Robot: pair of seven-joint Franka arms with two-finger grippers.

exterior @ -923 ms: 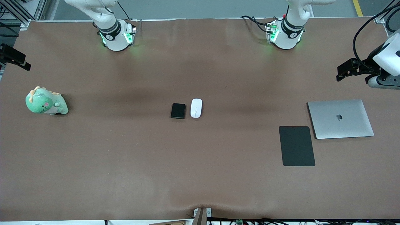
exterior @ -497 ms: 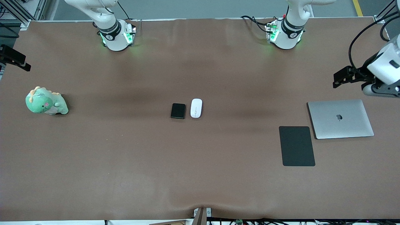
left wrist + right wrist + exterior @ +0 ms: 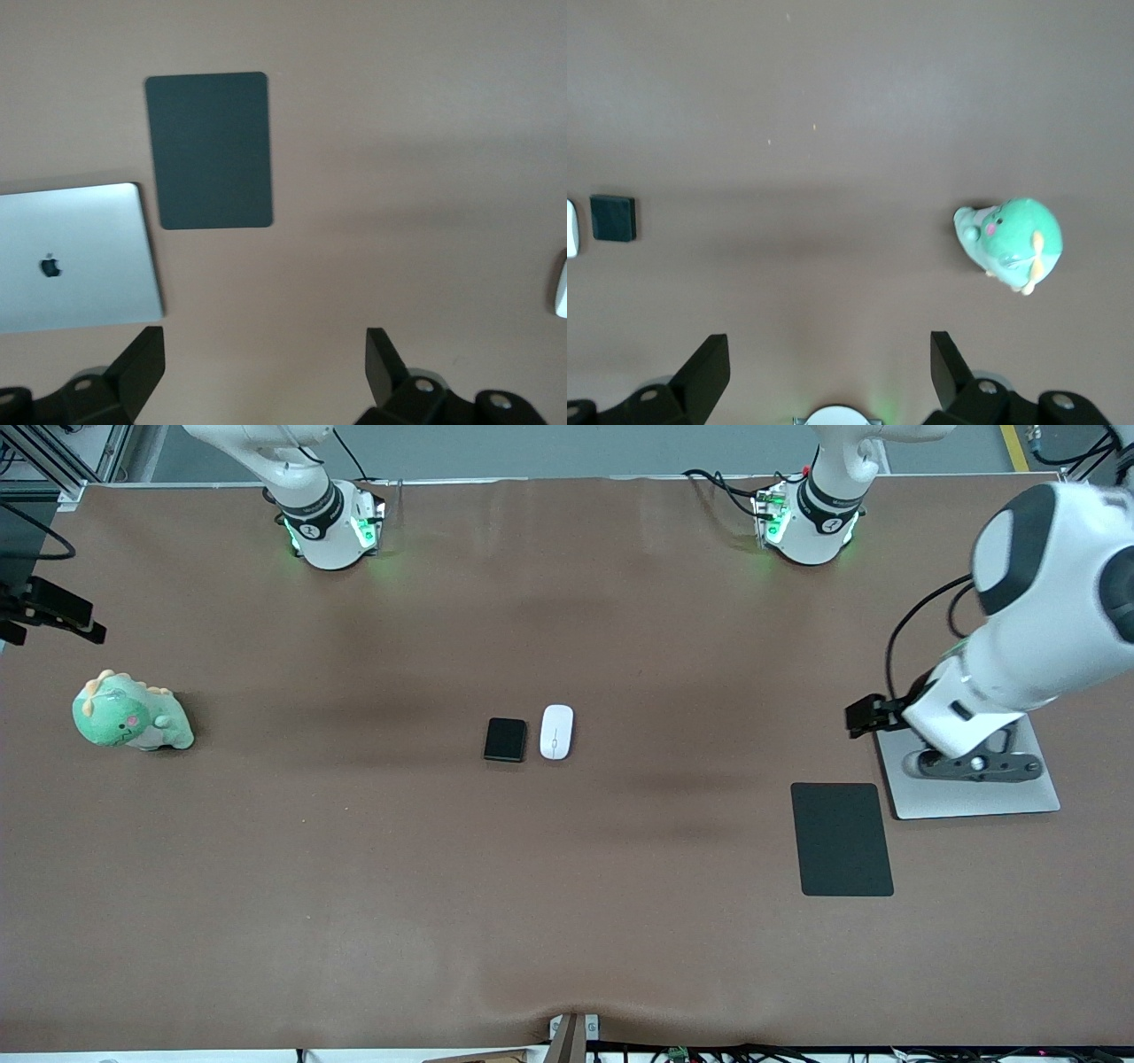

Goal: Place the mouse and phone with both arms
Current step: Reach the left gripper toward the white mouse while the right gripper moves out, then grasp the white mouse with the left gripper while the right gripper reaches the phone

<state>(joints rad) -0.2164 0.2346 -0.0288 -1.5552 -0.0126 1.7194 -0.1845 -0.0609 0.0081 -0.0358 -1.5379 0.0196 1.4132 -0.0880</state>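
Note:
The white mouse (image 3: 556, 732) and the black phone (image 3: 506, 740) lie side by side on the brown table's middle, the phone toward the right arm's end. My left gripper (image 3: 961, 753) hangs high over the silver laptop (image 3: 974, 802). In the left wrist view it (image 3: 264, 345) is open and empty, and the mouse (image 3: 562, 283) just shows at the edge. My right gripper (image 3: 53, 609) is up at the right arm's end of the table, above the green toy. In the right wrist view it (image 3: 828, 347) is open and empty, with the phone (image 3: 613, 218) and a sliver of the mouse (image 3: 570, 228) far off.
A flat black mouse pad (image 3: 842, 839) lies beside the laptop, nearer to the front camera; both show in the left wrist view, pad (image 3: 210, 150) and laptop (image 3: 75, 257). A green dinosaur plush (image 3: 128, 713) sits toward the right arm's end (image 3: 1010, 241). The two arm bases stand along the table's back edge.
My left arm has swung in from the table's end and now hangs over the laptop. My right gripper has shifted slightly. The mouse and the phone have not moved.

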